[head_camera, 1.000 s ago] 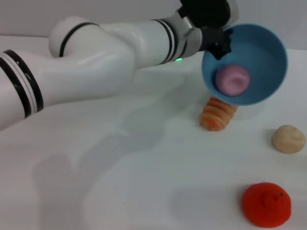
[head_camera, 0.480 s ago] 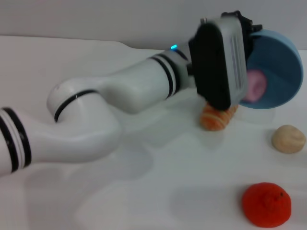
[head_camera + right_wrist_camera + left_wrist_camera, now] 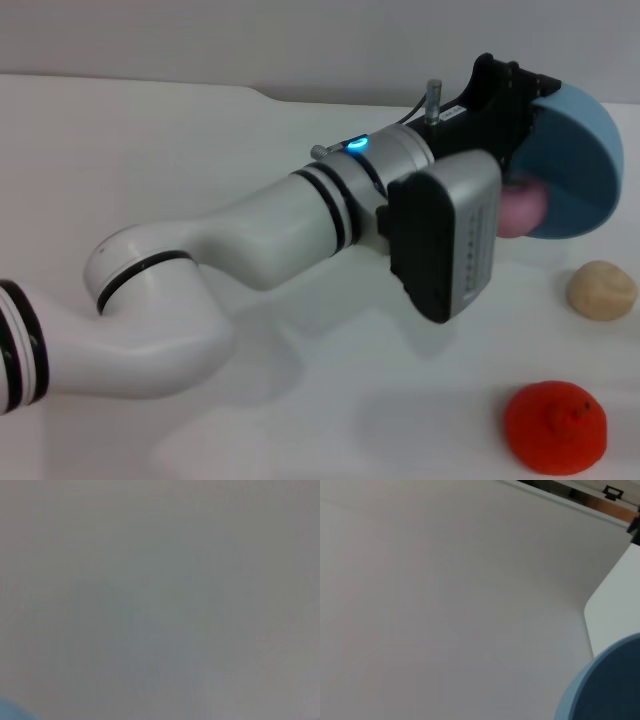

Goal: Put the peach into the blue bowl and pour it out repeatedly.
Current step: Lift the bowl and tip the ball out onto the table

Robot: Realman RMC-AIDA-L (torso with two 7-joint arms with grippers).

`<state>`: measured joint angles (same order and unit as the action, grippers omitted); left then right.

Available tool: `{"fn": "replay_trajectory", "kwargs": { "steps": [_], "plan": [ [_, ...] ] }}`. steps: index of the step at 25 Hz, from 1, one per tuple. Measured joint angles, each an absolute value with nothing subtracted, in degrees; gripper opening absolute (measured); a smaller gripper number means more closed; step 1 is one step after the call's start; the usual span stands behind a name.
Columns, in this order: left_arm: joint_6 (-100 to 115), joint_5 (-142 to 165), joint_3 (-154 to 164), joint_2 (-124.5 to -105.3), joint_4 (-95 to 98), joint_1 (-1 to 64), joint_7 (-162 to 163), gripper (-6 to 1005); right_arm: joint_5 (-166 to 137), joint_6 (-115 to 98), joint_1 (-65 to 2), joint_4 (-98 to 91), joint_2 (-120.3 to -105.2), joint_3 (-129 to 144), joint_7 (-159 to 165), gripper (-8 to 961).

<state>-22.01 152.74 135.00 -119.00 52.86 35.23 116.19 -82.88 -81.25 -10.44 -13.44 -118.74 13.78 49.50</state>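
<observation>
Peach (image 3: 524, 210) sits at the lip of the blue bowl (image 3: 575, 165), which my left gripper (image 3: 515, 100) holds tipped on its side above the table (image 3: 200, 150), so I judge the pour is under way; its fingers are clamped on the rim. Only a smooth pink-mauve sliver shows past the wrist. Next I would tip further until it rolls out, clear of the beige ball (image 3: 601, 290) and orange fruit (image 3: 556, 427). My right gripper is out of sight

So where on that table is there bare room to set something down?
The near left of the white table, in front of the left arm, is bare. The right side is crowded: blue bowl with peach, beige ball, orange fruit.
</observation>
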Motion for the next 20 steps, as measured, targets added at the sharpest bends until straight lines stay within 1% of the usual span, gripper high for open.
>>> {"fn": "replay_trajectory", "kwargs": {
  "steps": [7,12,17,20],
  "plan": [
    [-29.4,152.6,136.9,-119.08,50.0,34.3,111.4,0,-82.9,-81.1,-10.7,-12.0,-118.73,9.1,49.4,685],
    [-30.3,151.6,136.9,-119.09,49.9,34.1,111.3,0,-82.5,-81.1,-11.1,-11.1,-118.78,8.0,49.4,682],
    [-28.5,133.7,134.2,-119.09,51.9,35.1,111.6,-1,-82.3,-78.8,-11.6,-10.0,-118.53,7.3,57.5,679],
    [-21.6,121.9,127.6,-118.88,53.9,36.4,111.6,-1,-85.3,-78.0,-11.6,-13.0,-118.42,8.8,66.9,678]
  ]
}}
